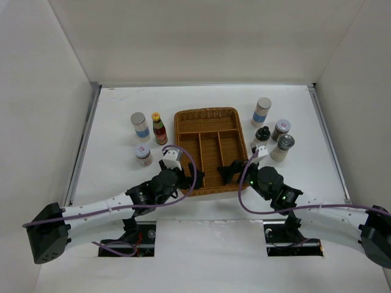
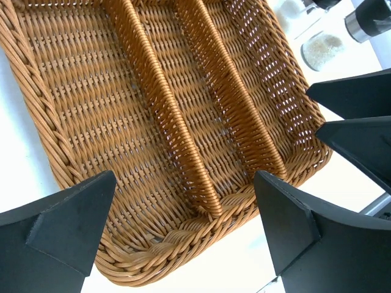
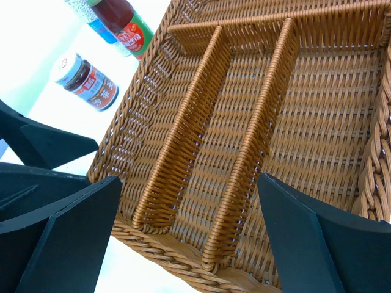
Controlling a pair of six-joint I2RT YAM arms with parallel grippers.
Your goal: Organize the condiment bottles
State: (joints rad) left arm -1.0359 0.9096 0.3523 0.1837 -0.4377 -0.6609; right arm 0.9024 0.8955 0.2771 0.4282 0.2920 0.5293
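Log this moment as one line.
left hand open, empty, at near edge of tray | right hand open, empty, same edge | tray empty | bottles: three left of tray, four right, none placed

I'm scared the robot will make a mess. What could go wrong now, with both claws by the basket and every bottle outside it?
The left gripper and right gripper, both open, sit close together at the basket's near end, so they might bump. On the right, the dark bottle and shakers stand crowded; reaching for one could topple a neighbor. The tall red sauce bottle may tip over in a narrow slot.
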